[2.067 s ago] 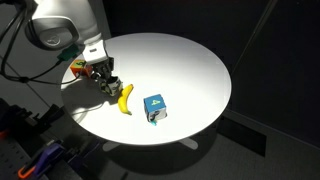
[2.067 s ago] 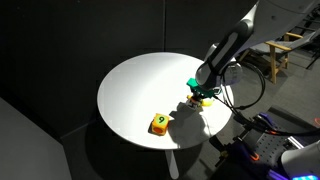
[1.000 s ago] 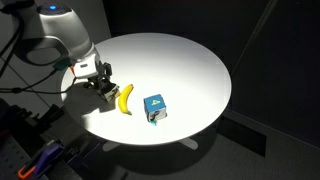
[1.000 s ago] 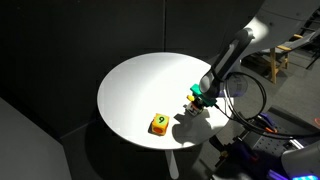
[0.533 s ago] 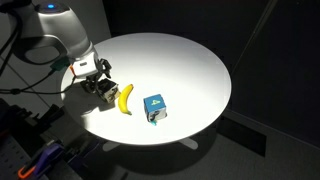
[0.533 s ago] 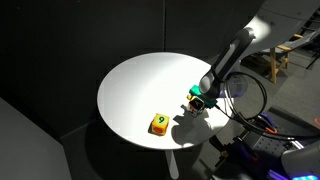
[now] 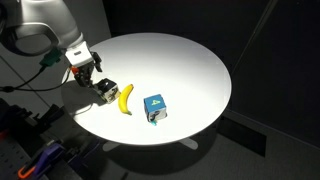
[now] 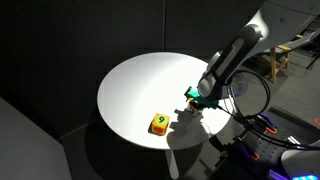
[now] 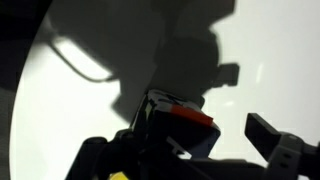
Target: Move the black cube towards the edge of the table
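White and round, the table [image 7: 185, 60] takes up part of both exterior views. The robot's hand [image 7: 90, 76] hangs over the side of the table nearest to the arm, close to the rim.

The black cube [image 7: 103, 88] sits on the table just below and beside the hand, near that same edge. It is dark with light patches on it. In this exterior view the hand does not seem to be touching it.

A yellow banana [image 7: 125, 97] lies flat just beside the black cube, on the side away from the arm. A blue cube [image 7: 154, 107] stands a bit past the banana, near the front rim.

In an exterior view from another place, the hand [image 8: 197, 96] is low over the table [image 8: 140, 85], with a small green bit showing next to it. A yellow cube [image 8: 158, 123] with a 9 on it sits near the rim, apart from the hand.

The wrist view shows the white table with dark shadows on it. The 2 fingers [image 9: 275, 142] are spread wide apart. A dark block [image 9: 183, 128] with an orange-red top shows between them. The finger on the right of this view stands clear of it. The other side is too dark to see. I cannot tell which cube this block is. The hand is wide open and holds nothing
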Controlling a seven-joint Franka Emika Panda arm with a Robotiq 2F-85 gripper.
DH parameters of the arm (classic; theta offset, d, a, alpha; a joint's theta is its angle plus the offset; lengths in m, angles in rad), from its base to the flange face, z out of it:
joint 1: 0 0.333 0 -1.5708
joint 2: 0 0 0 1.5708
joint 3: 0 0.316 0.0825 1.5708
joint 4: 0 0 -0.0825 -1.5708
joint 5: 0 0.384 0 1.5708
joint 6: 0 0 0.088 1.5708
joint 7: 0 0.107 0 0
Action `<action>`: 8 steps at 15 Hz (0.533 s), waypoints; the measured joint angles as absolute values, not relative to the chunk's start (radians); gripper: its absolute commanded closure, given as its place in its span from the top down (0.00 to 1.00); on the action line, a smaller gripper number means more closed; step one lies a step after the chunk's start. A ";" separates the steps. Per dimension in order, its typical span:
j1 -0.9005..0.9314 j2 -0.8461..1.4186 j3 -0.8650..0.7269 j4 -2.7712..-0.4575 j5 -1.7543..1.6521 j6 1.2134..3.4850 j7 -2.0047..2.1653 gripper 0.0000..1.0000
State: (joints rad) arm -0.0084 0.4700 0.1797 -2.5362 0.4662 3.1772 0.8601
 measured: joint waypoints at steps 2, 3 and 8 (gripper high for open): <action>0.042 0.436 0.131 -2.538 0.423 3.135 0.817 1.00; 0.067 0.418 0.104 -2.538 0.399 3.111 0.794 1.00; 0.138 0.340 -0.001 -2.533 0.273 2.999 0.688 1.00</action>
